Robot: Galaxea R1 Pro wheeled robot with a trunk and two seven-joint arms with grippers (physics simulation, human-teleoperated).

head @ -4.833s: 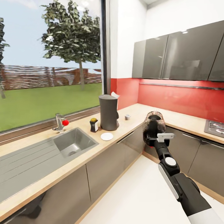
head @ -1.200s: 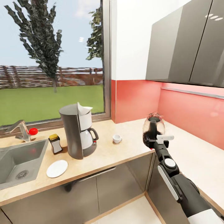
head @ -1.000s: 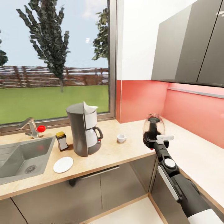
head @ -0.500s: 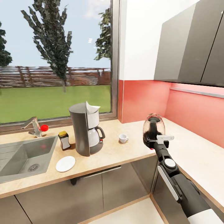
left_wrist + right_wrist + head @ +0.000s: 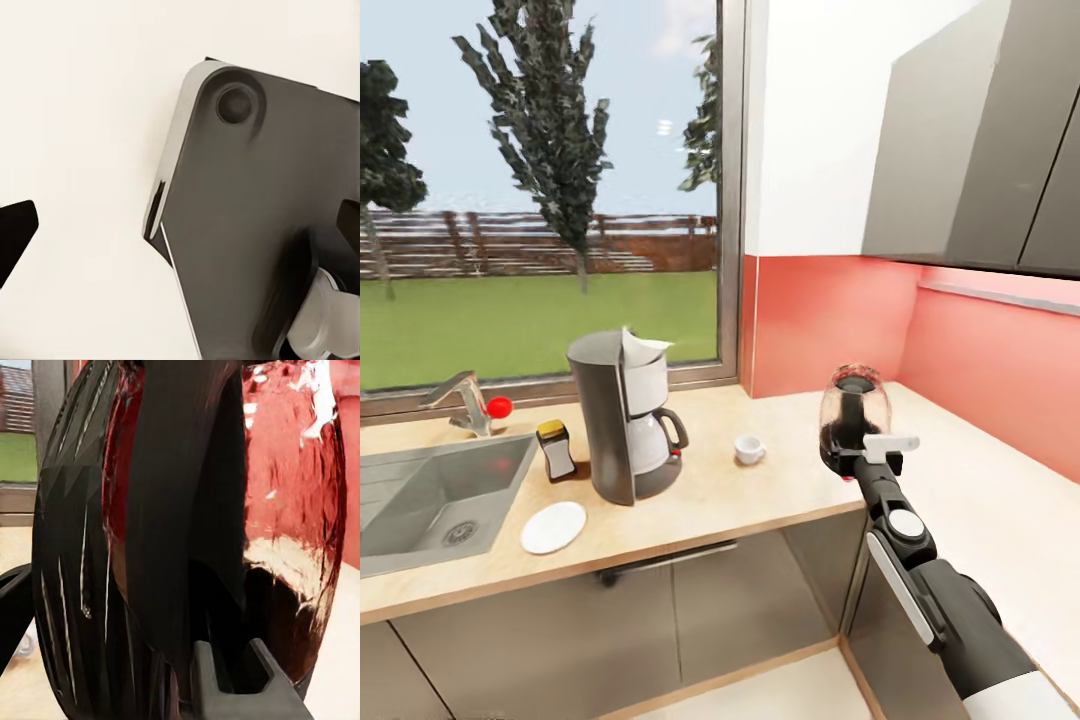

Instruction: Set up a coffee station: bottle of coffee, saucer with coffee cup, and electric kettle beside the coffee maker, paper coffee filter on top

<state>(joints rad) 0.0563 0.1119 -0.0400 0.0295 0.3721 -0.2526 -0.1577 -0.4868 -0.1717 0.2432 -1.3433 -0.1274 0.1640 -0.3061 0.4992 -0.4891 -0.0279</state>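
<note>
One rounded clear glass electric kettle (image 5: 853,412) hangs in my right tool (image 5: 857,458), pinched by its black handle, right of the tall grey coffee maker (image 5: 622,417) on the light wood surface (image 5: 780,485). Left wrist: tool (image 5: 180,225) spread. Right wrist: glass looks fragile and slippery; I'd keep to the handle (image 5: 184,510).

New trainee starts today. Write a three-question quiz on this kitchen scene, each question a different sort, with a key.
1. True or false: the coffee cup sits on the saucer.
2. What lies on top of the coffee maker?
3. The right gripper holds: A) the bottle of coffee B) the electric kettle C) nothing

Key:
1. False; the cup stands on the countertop on one side of the coffee maker, the saucer on the other.
2. The paper coffee filter.
3. B
</note>
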